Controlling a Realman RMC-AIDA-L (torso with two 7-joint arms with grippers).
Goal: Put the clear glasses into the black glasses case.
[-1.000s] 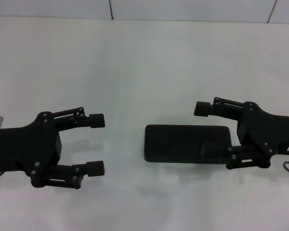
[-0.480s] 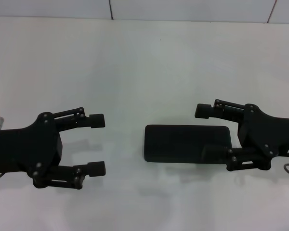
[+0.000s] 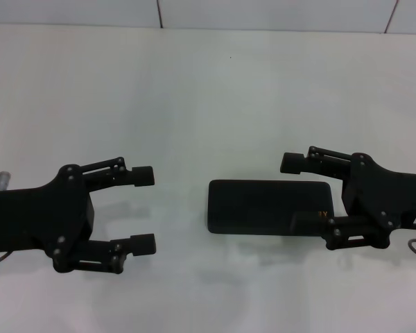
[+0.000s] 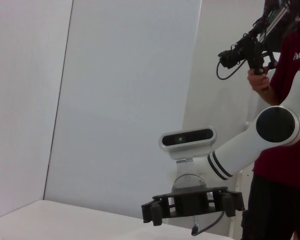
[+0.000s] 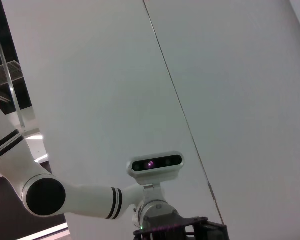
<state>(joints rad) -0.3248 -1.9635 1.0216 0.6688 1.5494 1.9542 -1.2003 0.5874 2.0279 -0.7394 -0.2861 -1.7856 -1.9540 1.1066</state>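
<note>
The table [image 3: 215, 90] carries the closed case [image 3: 263, 207] at the centre-right. The left gripper [image 3: 144, 209] hovers well apart from it, fingers apart. The right gripper [image 3: 298, 193] spans the case's right end, fingers spread. Only the left wrist view shows a person [image 4: 285, 150]. The glasses appear nowhere.

Wall [image 5: 115, 75]: pale, plain panels fill most of the view, split by a thin dark seam [image 5: 177, 100] running slantwise.
Other arm [image 5: 75, 197]: white, with black bands and a round dark joint.
Left gripper [image 5: 177, 229]: black, seen end-on; finger spread cannot be told.
Camera module [image 5: 156, 164]: white housing above that gripper, dark lens strip.
</note>
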